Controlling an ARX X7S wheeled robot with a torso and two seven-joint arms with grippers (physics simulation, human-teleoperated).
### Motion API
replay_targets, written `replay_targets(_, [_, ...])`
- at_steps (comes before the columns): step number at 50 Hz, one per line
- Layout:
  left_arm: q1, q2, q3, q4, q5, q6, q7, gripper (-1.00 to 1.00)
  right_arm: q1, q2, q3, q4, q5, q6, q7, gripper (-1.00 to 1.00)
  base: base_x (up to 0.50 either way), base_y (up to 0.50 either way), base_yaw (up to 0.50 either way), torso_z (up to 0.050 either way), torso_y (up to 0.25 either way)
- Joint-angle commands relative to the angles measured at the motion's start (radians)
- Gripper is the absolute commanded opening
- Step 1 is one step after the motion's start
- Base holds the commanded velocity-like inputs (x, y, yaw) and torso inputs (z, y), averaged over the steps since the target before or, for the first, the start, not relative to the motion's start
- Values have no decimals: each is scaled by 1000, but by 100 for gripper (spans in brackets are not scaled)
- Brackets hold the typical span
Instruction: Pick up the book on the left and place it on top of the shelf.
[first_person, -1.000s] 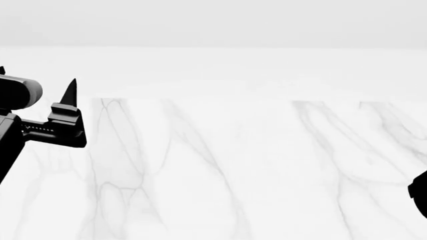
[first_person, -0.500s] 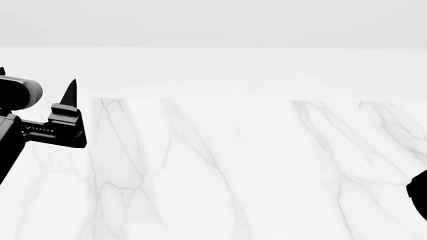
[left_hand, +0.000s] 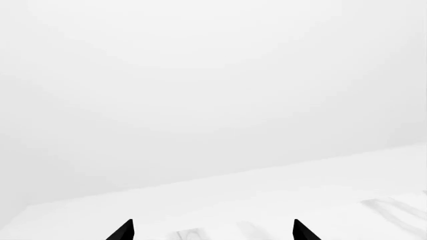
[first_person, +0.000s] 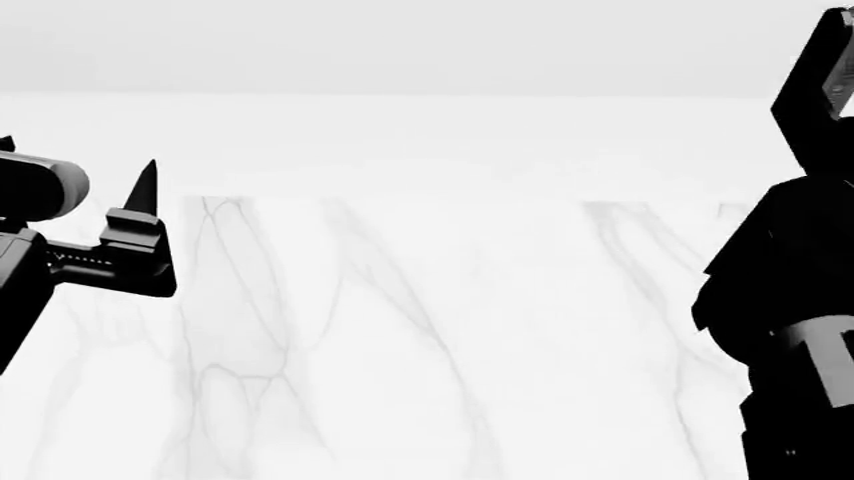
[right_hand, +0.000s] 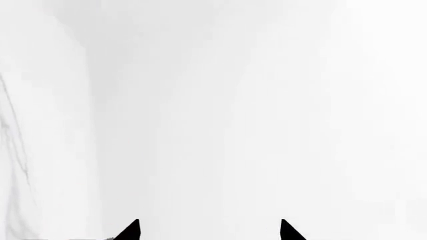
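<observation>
Head view: marble table (first_person: 441, 340) only, book and shelf out of frame; left gripper (left_hand: 212, 231) and right gripper (right_hand: 210, 230) spread, empty; search step, next move calls for locating the book.

arms: 2 | left end effector (first_person: 140, 200): 1 | right end effector (right_hand: 209, 231): 1 | marble table (first_person: 427, 340): 1

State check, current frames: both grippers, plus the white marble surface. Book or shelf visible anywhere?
Left gripper: open, fingertips apart, holding nothing, raised over the surface.
Right gripper: open, fingertips apart, holding nothing.
Right arm: raised at the head view's right edge.
White grey-veined marble surface: flat.
Book, shelf: not in view.
</observation>
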Motion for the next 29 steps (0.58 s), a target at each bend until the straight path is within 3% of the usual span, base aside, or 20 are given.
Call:
replay_targets(1, [1,-1,3,-6,-2,6,-1,100,56,-94,-46,0,-28,-199,-8,100,0,0,0,0,0])
replay_targets(25, [3,-4,4,-16,-5,21,-3,100,42,-98,-54,0,-19,-216,6,100,0,0,0,0,0])
replay_targets(29, [4,-4,4,-18,-5,26,-3,100,30,-96,46,0,57,-324,-22,100,0,0,0,0,0])
